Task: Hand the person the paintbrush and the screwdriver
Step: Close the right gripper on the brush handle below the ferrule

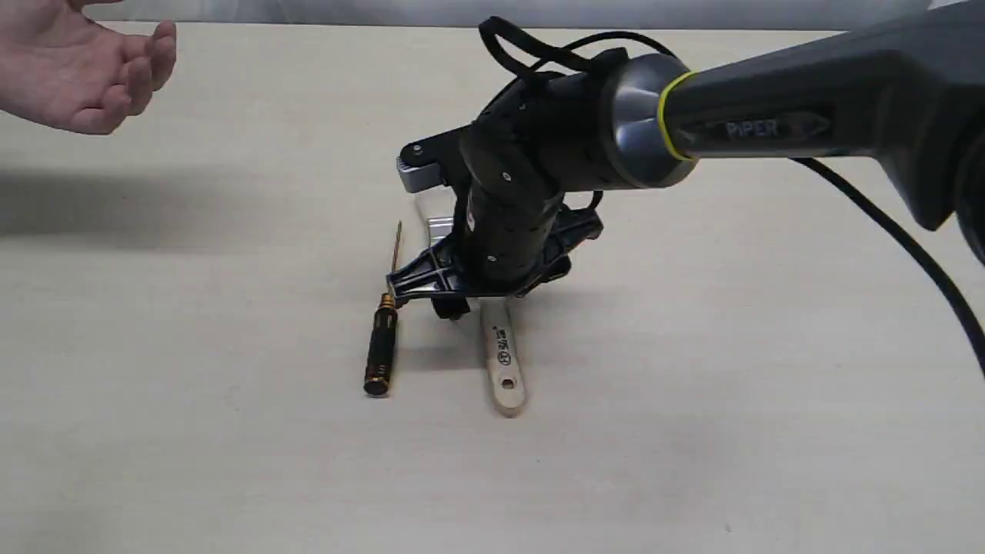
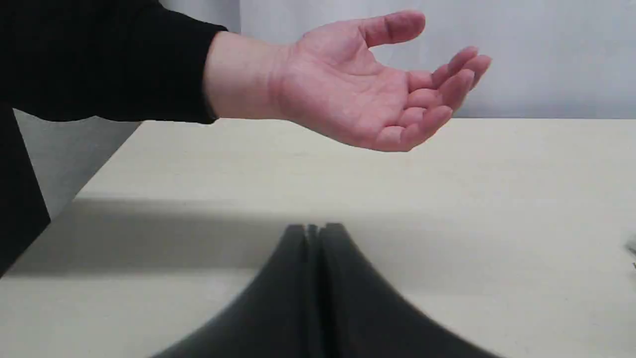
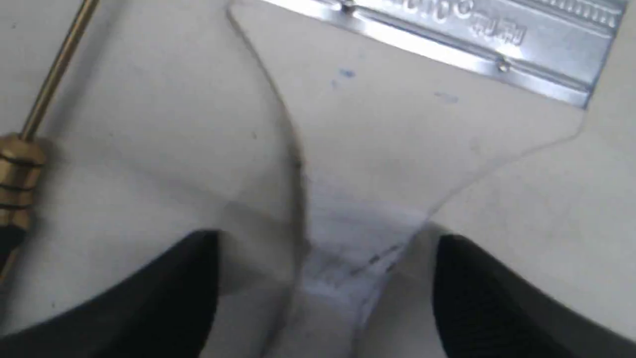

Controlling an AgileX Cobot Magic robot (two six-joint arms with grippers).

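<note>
The right gripper [image 3: 325, 253] is held wide open low over the table [image 1: 231, 462], and nothing is gripped by it. Its two black fingers [image 3: 198, 283] are set on either side of the narrow neck of the brush [image 3: 387, 149], with a gap seen at each side. The brush [image 1: 504, 362] is laid flat under this gripper, with its ferrule [image 3: 497, 35] ahead of the fingertips and its wooden handle end left showing behind the gripper. The screwdriver [image 1: 382, 346] is laid flat just beside the gripper, outside one finger and roughly parallel to the brush; its gold collar [image 3: 17, 169] and thin shaft are seen there, untouched.

The person's hand [image 1: 85, 73] is held palm up and open, fingers slightly curled, above the table and well apart from the right gripper and both tools. Nothing is held in it. A black sleeve [image 2: 99, 59] is worn at the wrist.

The left gripper [image 2: 314, 229] is pressed closed on nothing, and it is placed low, in front of and below the hand [image 2: 357, 94].
</note>
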